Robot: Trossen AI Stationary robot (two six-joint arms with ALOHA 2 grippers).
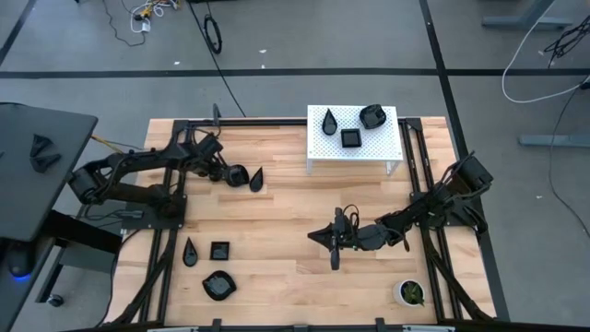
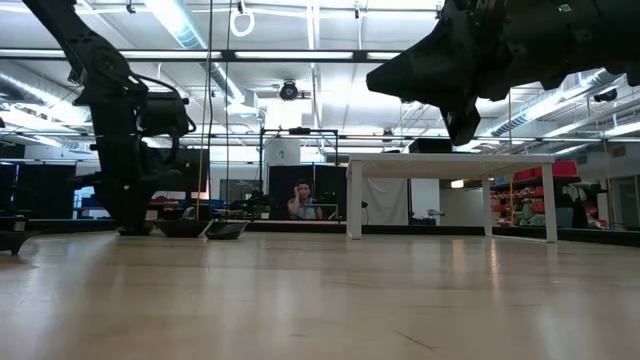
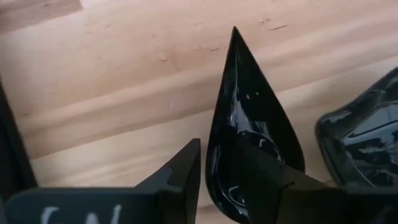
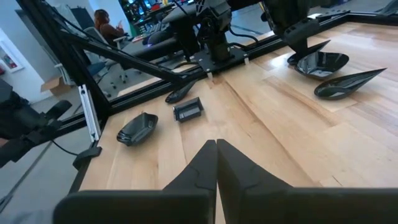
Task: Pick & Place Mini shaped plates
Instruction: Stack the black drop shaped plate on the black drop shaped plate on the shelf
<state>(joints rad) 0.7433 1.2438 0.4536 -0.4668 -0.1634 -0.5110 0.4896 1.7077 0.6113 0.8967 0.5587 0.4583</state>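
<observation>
**Left gripper over a teardrop plate, right gripper closed and empty**

Your left gripper [image 1: 224, 169] sits at the back left of the wooden table [image 1: 286, 277], low at a group of three dark plates. In the left wrist view its fingers [image 3: 180, 171] stand partly apart, one on each side of the rim of a teardrop plate [image 3: 249, 130] at its rounded end. The plate lies flat on the wood, point away from the wrist. You cannot tell whether the fingers actually pinch the rim or only straddle it. Just beside it lies a rounded plate [image 3: 364, 140], only partly in frame.

From above, another teardrop [image 1: 256, 179] and the rounded plate [image 1: 237, 174] lie side by side, just off the left gripper's tip.

Your right gripper [image 1: 334, 238] hangs over the middle of the table, right of centre, pointing toward the left side. Its fingers [image 4: 214, 163] are pressed together with nothing between them.

Other plates, as you see them from above:
- On the white perforated stand [image 1: 318, 152] at the back centre: a teardrop [image 1: 329, 121], a square [image 1: 350, 138] and a rounded one [image 1: 372, 116], all apart from each other.
- Front left of the table: a small teardrop [image 1: 190, 251], a small square [image 1: 219, 250] beside it, and a rounded-oval dish [image 1: 219, 285] nearer the front edge.

A small white pot with a green plant [image 1: 410, 292] stands at the front right corner, well apart from every plate.

In the low view a person [image 2: 301, 199] sits far behind the table, in the room.
</observation>
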